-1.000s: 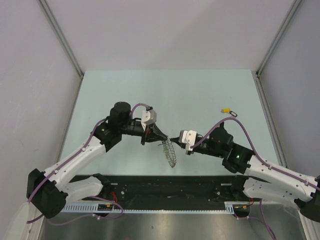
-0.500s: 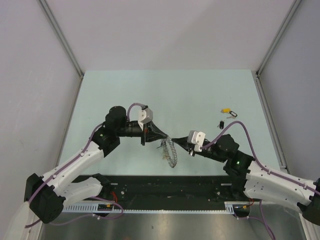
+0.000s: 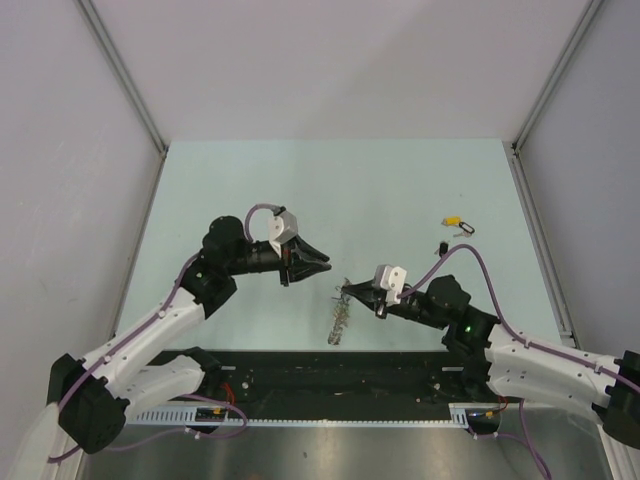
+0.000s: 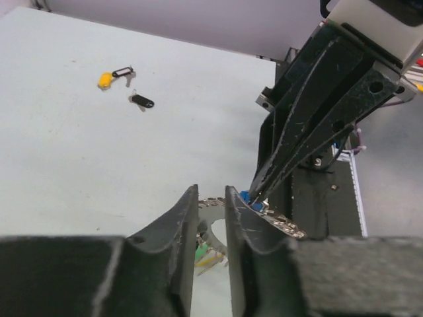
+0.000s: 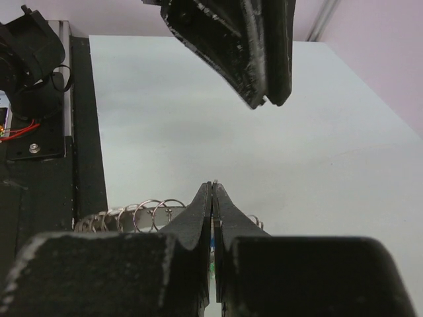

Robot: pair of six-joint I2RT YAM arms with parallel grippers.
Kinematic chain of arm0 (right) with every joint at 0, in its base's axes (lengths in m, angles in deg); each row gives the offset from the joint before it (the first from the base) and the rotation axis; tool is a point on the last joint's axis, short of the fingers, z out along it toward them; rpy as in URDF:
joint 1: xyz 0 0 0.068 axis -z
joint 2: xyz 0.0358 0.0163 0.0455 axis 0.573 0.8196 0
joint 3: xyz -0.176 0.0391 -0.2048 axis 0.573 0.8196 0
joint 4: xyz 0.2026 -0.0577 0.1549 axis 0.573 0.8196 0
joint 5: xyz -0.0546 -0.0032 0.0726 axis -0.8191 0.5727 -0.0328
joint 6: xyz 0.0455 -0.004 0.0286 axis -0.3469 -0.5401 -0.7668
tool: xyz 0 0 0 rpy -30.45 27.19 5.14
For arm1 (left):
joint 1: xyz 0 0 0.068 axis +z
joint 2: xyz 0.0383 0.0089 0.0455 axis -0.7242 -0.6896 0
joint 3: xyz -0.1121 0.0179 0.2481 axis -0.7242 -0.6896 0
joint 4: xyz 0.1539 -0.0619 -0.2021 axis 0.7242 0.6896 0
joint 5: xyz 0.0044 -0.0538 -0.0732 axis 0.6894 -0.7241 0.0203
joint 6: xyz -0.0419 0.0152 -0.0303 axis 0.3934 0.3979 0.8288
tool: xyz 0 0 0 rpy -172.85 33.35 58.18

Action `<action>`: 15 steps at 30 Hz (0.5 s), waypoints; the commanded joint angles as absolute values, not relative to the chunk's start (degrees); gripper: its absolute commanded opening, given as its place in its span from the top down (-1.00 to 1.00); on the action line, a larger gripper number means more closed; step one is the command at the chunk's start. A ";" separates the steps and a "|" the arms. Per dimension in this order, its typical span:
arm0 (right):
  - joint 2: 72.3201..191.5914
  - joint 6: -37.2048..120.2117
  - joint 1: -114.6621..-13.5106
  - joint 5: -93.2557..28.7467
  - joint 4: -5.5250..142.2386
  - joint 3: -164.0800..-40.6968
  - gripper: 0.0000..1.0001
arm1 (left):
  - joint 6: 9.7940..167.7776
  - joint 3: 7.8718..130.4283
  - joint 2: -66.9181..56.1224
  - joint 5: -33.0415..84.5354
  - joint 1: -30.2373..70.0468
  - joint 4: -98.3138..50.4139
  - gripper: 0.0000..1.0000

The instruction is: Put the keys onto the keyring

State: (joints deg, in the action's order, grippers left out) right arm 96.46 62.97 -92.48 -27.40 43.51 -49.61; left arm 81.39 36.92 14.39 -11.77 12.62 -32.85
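L gripper (image 3: 318, 266) is backing off, jaws parting, empty; R gripper (image 3: 347, 291) is clenching keyring (image 3: 338, 322) solo; 2 keys (image 3: 452, 221) waiting on the table.

Right gripper (image 3: 346, 292) holds keyring (image 3: 339, 322) by top; left gripper (image 3: 322, 266) just apart; yellow-tagged key (image 3: 452, 221) far right.

The left arm (image 3: 150, 330) and right arm (image 3: 540, 355) each consist of white moulded link shells joined by black cylindrical joint housings, with a purple cable (image 3: 258, 208) routed externally in loops along the links. A white camera block (image 3: 283, 228) is mounted behind the left tool (image 3: 325, 266) and likewise behind the right tool (image 3: 345, 291). Both tools are black, with tapered, scuffed fingers (image 4: 330, 99) bearing round screw holes.
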 commanded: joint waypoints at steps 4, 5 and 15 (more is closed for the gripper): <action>95.70 66.68 -88.66 -19.09 46.92 -57.15 1.00 | 57.66 47.51 10.86 -19.77 13.18 -8.43 0.09; 95.87 67.21 -87.79 -17.93 48.15 -57.86 1.00 | 55.26 49.35 10.34 -21.35 13.18 -5.96 0.06; 99.38 72.84 -85.59 -8.87 61.25 -65.86 1.00 | 48.46 52.35 5.24 -24.09 12.13 0.66 -0.11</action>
